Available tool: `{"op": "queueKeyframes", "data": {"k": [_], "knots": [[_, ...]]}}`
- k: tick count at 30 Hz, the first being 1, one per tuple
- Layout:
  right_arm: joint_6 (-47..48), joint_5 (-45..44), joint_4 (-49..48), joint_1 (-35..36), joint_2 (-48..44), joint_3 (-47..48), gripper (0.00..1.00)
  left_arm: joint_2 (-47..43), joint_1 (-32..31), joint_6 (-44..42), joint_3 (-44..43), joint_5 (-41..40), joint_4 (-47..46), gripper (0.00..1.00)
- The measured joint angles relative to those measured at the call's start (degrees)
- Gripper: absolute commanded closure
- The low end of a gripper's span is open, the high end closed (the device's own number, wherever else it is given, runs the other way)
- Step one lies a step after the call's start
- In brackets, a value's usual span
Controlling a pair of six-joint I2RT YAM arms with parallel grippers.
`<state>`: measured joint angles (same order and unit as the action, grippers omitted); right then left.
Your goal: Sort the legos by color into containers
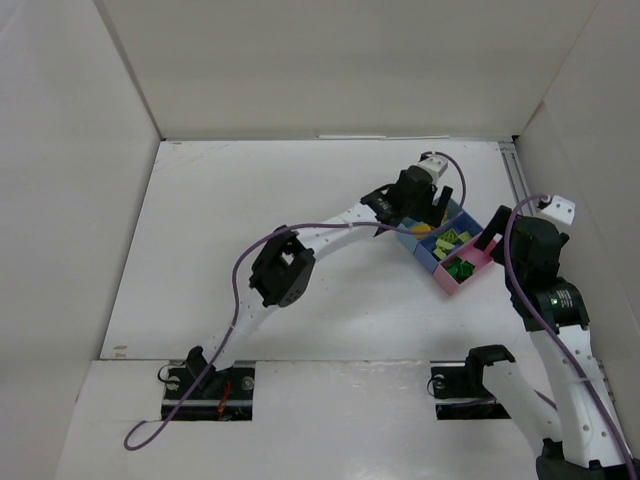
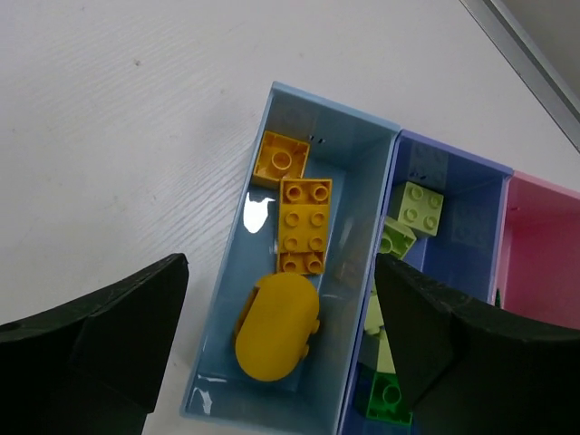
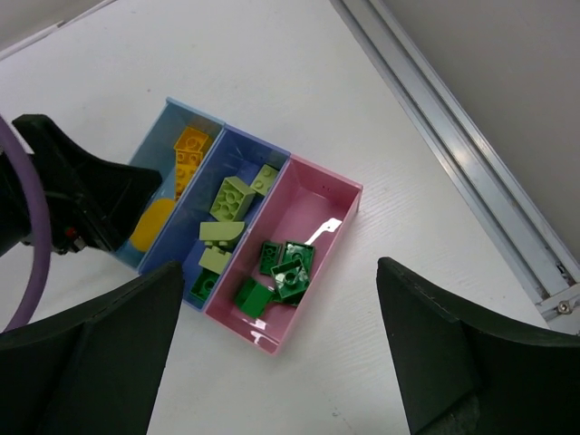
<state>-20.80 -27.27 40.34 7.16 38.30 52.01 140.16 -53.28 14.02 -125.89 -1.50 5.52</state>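
Observation:
Three joined containers lie at the table's right: a light blue bin (image 2: 353, 181), a darker blue bin (image 2: 462, 217) and a pink bin (image 3: 317, 204). The light blue bin holds three orange-yellow legos (image 2: 304, 225), one of them rounded (image 2: 276, 323). The darker blue bin holds lime legos (image 2: 421, 207) and one brighter green brick (image 2: 388, 399). The pink bin holds several dark green legos (image 3: 288, 267). My left gripper (image 2: 281, 267) hangs open and empty over the light blue bin. My right gripper (image 3: 279, 272) is open and empty above the pink bin's far end. Both show in the top view, left (image 1: 420, 205) and right (image 1: 490, 242).
A metal rail (image 3: 453, 136) runs along the table's right edge, just beyond the bins. White walls enclose the table on the left, back and right. The left arm's purple cable (image 1: 300, 232) arcs over the middle of the table.

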Motion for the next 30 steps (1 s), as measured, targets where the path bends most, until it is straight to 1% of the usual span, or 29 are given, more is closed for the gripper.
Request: {"op": "queueKeyframes", "data": {"k": [3, 4, 5, 6, 9, 12, 15, 17, 20, 24, 27, 30], "knots": [[-0.3, -0.4, 0.0, 0.0, 0.0, 0.0, 0.01, -3.6, 0.0, 0.0, 3.9, -0.4, 0.2, 0.11], [-0.5, -0.6, 0.0, 0.0, 0.0, 0.0, 0.01, -5.8, 0.0, 0.0, 6.2, -0.7, 0.4, 0.09], [-0.5, -0.7, 0.0, 0.0, 0.0, 0.0, 0.01, -8.4, 0.0, 0.1, 8.6, -1.3, 0.7, 0.0], [-0.6, -0.8, 0.0, 0.0, -0.1, 0.0, 0.01, -11.2, 0.0, 0.2, 11.3, -2.1, 0.4, 0.0], [-0.7, -0.7, 0.0, 0.0, -0.1, 0.0, 0.01, -24.2, 0.0, 1.6, 24.0, -5.6, 0.0, 0.0], [-0.9, -0.2, 0.0, 0.0, 0.0, 0.0, 0.01, -40.3, 0.0, 4.2, 38.4, -10.5, -1.2, 0.0], [-0.8, 0.9, 0.0, 0.0, 0.4, 0.0, 0.01, -57.1, 0.0, 9.3, 51.3, -15.9, -0.6, 0.0], [-0.5, 1.5, -0.1, 0.0, 0.5, 0.0, 0.01, -66.7, 0.0, 13.4, 58.4, -19.3, 0.9, 0.0], [-0.2, 2.3, -0.2, 0.0, 0.8, -0.1, 0.01, -79.2, 0.0, 22.0, 67.9, -24.0, 7.6, 0.0], [0.2, 3.1, -1.0, 0.0, 0.7, -0.9, 0.01, -92.4, 0.0, 32.5, 77.9, -28.2, 18.7, 0.0], [0.5, 3.7, -1.4, 0.0, 0.6, -1.7, 0.01, -101.0, 0.0, 37.7, 82.3, -29.7, 24.9, 0.0], [0.9, 4.3, -1.5, 0.0, 0.7, -2.3, 0.01, -108.0, 0.0, 41.2, 83.2, -30.7, 28.9, 0.0]]}}
